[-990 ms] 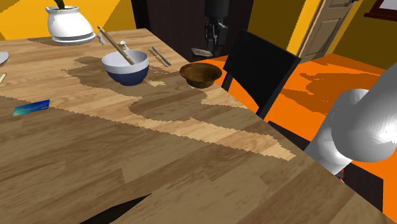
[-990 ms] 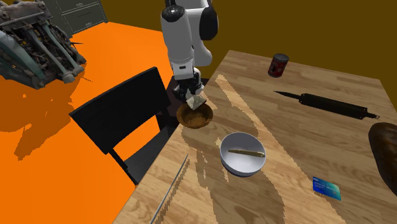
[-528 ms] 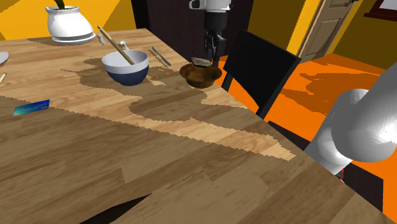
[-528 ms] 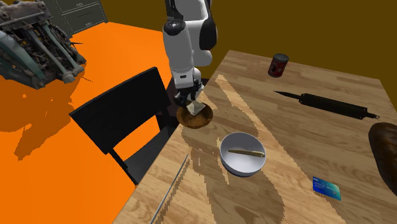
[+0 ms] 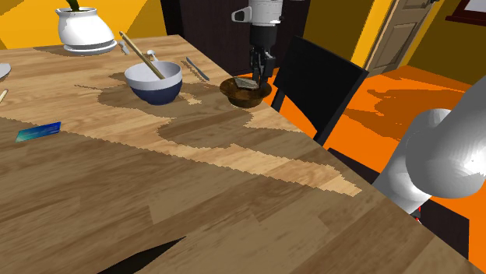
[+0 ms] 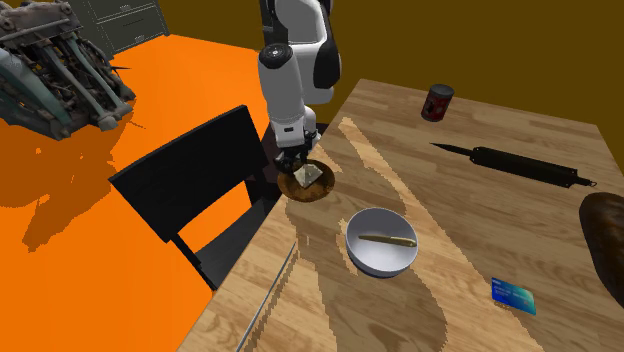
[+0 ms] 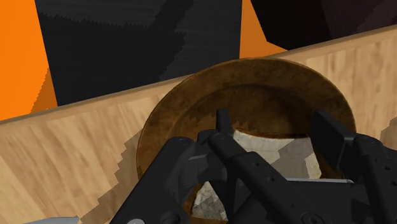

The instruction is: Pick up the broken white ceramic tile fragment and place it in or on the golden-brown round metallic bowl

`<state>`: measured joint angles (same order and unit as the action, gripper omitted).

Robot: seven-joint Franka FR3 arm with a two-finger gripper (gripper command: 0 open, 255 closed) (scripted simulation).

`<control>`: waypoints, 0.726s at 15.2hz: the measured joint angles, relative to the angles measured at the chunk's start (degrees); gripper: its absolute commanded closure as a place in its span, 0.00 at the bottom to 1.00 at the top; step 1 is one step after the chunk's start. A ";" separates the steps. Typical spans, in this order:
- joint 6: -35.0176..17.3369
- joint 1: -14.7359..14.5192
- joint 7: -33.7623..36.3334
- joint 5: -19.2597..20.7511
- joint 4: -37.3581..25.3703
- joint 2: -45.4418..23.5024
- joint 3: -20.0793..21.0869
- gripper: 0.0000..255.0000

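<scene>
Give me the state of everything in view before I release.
Gripper: shut on the tile, down in the brown bowl.
Tile: held, inside the brown bowl's rim.
Brown bowl: upright, at the table edge.
Blue bowl: upright, stick leaning in it.
Can: upright.
Knife: lying flat.
Card: lying flat.
Jug: upright.

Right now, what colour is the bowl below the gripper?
Brown round bowl; wrist view shows best.
</scene>
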<state>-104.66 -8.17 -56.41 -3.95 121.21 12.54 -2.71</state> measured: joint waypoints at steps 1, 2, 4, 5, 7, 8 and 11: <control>-0.02 0.00 0.00 0.00 0.02 0.00 0.00 1.00; -0.03 0.00 0.00 0.00 0.03 0.00 0.00 1.00; -0.03 0.00 0.00 0.00 0.03 0.00 0.00 0.00; -0.03 0.00 0.00 0.00 0.03 0.00 0.00 0.00; -0.03 0.00 0.00 0.00 0.03 0.00 0.00 0.00; -0.03 0.00 0.00 0.00 0.03 0.00 0.00 0.00; 2.20 0.06 0.01 0.07 -2.29 -0.05 -0.08 0.00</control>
<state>-102.45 -8.11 -56.39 -3.88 118.92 12.48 -2.80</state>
